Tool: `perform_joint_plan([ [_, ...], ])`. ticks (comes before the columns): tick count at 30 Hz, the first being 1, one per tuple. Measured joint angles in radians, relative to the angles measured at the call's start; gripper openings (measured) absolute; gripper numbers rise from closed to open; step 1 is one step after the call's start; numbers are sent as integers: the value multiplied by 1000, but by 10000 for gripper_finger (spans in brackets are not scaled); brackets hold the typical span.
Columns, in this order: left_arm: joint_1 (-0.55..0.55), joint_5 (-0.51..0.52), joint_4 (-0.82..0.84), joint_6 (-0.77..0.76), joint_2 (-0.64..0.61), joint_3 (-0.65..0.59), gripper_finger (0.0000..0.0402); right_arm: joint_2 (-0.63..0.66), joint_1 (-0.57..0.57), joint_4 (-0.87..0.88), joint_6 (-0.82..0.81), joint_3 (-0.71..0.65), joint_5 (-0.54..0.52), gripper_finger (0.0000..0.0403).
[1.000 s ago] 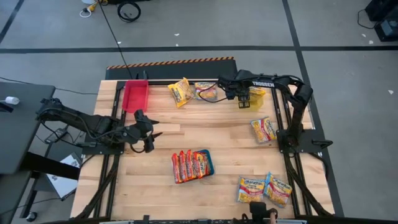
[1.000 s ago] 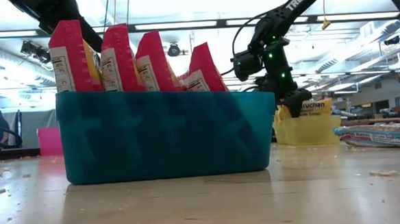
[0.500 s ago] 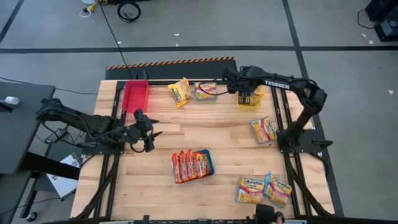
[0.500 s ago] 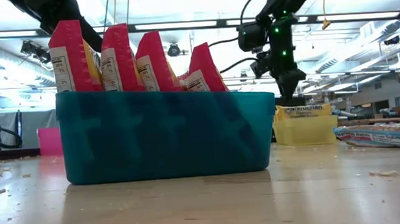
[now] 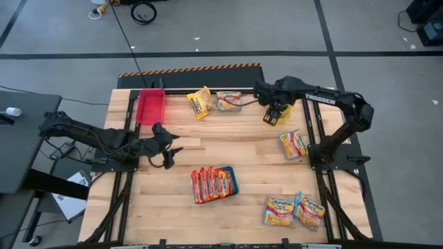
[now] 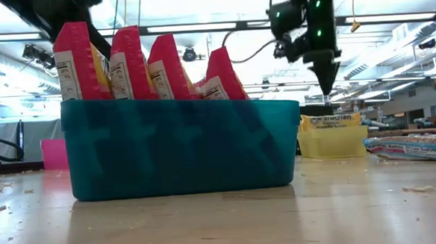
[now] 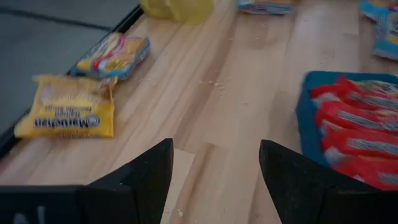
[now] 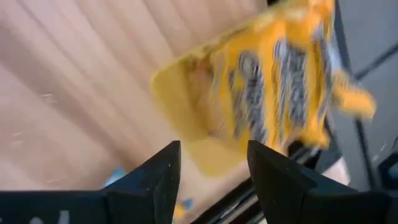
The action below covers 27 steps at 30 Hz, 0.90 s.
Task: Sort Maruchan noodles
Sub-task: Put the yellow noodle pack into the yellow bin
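Note:
Maruchan noodle packets lie flat about the table: two yellow ones near the far edge, one at the right, two at the near right. Red packets stand on edge in the teal tray. A yellow packet rests in the yellow bin. My right gripper hangs open above that bin, high over it in the low view. My left gripper waits open over the table's left part, holding nothing.
The red bin sits at the far left corner, pink in the low view. Bare wood lies between the tray and the far packets. The yellow bin and a flat packet show behind the tray.
My right gripper has risen from just above the yellow bin to well over it, with the arm's elbow swinging toward the table's right edge. The packet stays in the bin.

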State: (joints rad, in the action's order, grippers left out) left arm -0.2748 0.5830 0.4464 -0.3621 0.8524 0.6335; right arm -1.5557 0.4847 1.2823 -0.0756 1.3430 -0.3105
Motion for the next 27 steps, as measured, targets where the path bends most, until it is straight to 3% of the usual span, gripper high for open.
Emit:
perform_joint_plan([
  [5,148,-67,-132,-3,38,-82,242,66,-170,11,-194,0,-70,178],
  [10,317,-133,-291,52,187,-61,242,108,-381,-108,-277,0,-89,172],
  [14,496,-168,-350,-112,342,-1,242,122,-519,-210,-314,0,-117,172],
  [19,685,-261,-373,-211,548,75,242,119,-628,-282,-323,0,-147,172],
  [27,831,-292,-442,-429,778,123,243,78,-755,-301,-341,0,-171,172],
])
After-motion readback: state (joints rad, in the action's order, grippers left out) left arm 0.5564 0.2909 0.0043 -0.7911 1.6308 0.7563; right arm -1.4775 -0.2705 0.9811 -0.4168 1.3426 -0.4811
